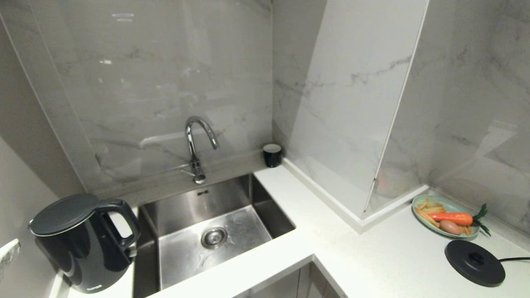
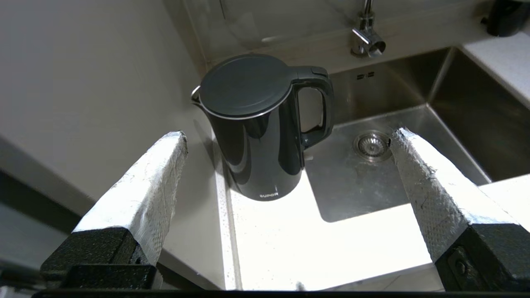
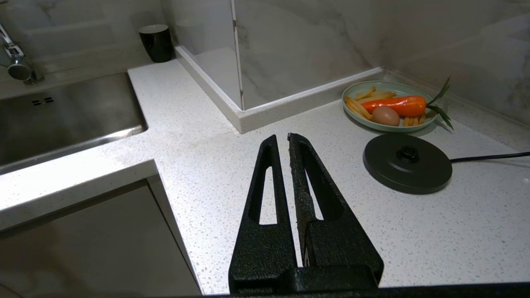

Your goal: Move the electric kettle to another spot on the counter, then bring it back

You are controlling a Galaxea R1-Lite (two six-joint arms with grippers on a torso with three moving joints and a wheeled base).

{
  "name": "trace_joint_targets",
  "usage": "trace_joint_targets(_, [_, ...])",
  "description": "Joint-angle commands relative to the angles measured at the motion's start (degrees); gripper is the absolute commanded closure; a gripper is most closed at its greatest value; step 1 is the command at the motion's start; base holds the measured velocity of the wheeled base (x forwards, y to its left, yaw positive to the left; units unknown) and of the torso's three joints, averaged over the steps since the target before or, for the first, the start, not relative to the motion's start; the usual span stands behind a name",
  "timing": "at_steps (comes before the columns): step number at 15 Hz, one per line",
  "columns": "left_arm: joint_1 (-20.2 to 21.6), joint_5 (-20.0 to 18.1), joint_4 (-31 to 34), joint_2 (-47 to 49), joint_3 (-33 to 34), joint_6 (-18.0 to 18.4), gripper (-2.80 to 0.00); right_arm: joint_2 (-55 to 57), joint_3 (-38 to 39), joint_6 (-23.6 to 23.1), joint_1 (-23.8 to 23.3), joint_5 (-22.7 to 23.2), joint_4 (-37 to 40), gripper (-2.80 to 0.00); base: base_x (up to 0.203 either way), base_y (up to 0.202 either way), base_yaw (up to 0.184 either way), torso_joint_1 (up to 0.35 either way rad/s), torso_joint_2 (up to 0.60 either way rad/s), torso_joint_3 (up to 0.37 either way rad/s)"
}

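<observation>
The electric kettle (image 1: 83,248) (image 2: 256,136) is a glossy black jug with a flat lid. It stands upright on the white speckled counter (image 1: 372,256) (image 2: 290,248) at the far left, between the side wall and the sink, with its loop handle toward the sink. My left gripper (image 2: 288,134) is open wide, pulled back from the kettle and above it, holding nothing. One of its fingers (image 1: 8,253) shows at the head view's left edge. My right gripper (image 3: 282,137) hangs shut and empty over the counter (image 3: 207,165) right of the sink.
A steel sink (image 1: 215,219) with a curved tap (image 1: 196,145) lies beside the kettle. A small black mug (image 1: 272,155) stands in the back corner. At the right sit a green plate (image 1: 418,203) of food and the corded black base disc (image 1: 474,256).
</observation>
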Motion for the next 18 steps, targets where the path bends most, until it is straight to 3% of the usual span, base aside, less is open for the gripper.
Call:
trace_joint_targets(1, [0.3, -0.22, 0.46, -4.46, 0.36, 0.07, -2.8, 0.0, 0.0, -0.02, 0.0, -0.01, 0.02, 0.0, 0.0, 0.0, 0.0, 0.0, 0.0, 0.0])
trace_joint_targets(2, [0.29, -0.29, 0.5, -4.87, 0.48, 0.07, -2.8, 0.0, 0.0, -0.02, 0.0, -0.01, 0.02, 0.0, 0.0, 0.0, 0.0, 0.0, 0.0, 0.0])
trace_joint_targets(3, [0.31, -0.26, 0.5, -5.4, 0.87, 0.12, -1.76, 0.0, 0.0, -0.02, 0.0, -0.01, 0.02, 0.0, 0.0, 0.0, 0.0, 0.0, 0.0, 0.0])
trace_joint_targets(4, [0.33, -0.29, 0.47, -6.43, 1.84, 0.64, 0.0, 0.0, 0.0, -0.02, 0.0, -0.01, 0.02, 0.0, 0.0, 0.0, 0.0, 0.0, 0.0, 0.0])
trace_joint_targets(12, [1.71, -11.02, 0.44, -16.69, 6.89, 1.03, 0.0, 0.06, 0.0, -0.02, 0.0, -0.01, 0.02, 0.0, 0.0, 0.0, 0.0, 0.0, 0.0, 0.0])
trace_joint_targets(18, [7.86, -11.22, 0.63, -21.24, 6.65, 1.61, 0.0, 0.0, 0.0, -0.02, 0.0, 0.08, 0.02, 0.0, 0.0, 0.0, 0.0, 0.0, 0.0, 0.0])
